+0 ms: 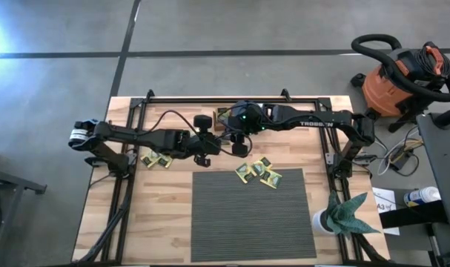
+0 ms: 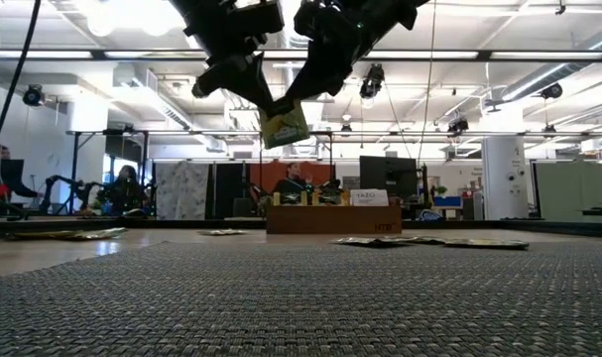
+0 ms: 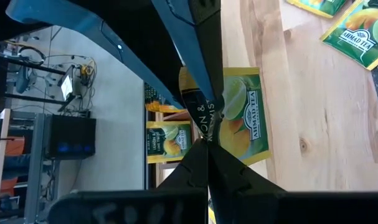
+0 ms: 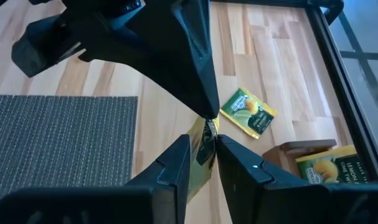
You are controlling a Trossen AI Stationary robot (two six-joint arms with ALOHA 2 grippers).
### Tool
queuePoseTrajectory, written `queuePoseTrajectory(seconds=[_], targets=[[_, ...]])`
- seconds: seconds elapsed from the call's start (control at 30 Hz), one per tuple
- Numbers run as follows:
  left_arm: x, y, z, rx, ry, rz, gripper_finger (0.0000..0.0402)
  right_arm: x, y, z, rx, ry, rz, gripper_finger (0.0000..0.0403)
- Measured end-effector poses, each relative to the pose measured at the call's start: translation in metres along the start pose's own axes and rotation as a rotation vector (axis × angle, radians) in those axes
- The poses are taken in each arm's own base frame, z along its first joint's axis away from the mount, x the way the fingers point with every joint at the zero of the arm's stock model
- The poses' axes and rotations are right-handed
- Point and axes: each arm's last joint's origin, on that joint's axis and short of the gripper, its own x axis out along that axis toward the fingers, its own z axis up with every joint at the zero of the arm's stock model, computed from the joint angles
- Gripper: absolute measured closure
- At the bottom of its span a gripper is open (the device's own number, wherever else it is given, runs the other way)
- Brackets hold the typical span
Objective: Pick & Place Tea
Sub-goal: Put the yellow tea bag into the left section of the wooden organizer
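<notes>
Low view — yellow-green sachet [image 2: 284,127] aloft, pinched between the left arm's jaws.

One yellow-green tea sachet [image 2: 284,127] hangs in the air at the upper centre of the low view, tilted, pinched in my left gripper [image 2: 264,102], my right gripper [image 2: 299,99] not yet closed on it. In the high view a cluster of sachets [image 1: 259,173] lies flat just right of centre, at the mat's upper edge. Two more sachets [image 1: 156,159] lie flat left of centre on the bare wood.
</notes>
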Motion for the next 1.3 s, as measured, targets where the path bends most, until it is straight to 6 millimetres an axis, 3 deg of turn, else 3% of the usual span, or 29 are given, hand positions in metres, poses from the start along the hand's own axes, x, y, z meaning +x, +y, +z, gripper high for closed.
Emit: queuePoseTrajectory(seconds=[0.47,0.97,1.3], targets=[[0.0005,0.0007,0.0017,-0.016,-0.016,0.008,0.0401,0.0006,-0.0007,-0.0023,-0.016,0.016,-0.01,0.0392],[-0.0024,0.0037,0.0026,-0.17,-0.024,0.034,0.0401,0.0009,-0.0004,-0.0051,-0.023,0.044,-0.024,0.0394],[-0.0042,0.0,-0.0009,-0.223,0.01,0.021,0.0366,0.0015,-0.0024,-0.0066,-0.019,0.053,-0.033,0.0394]])
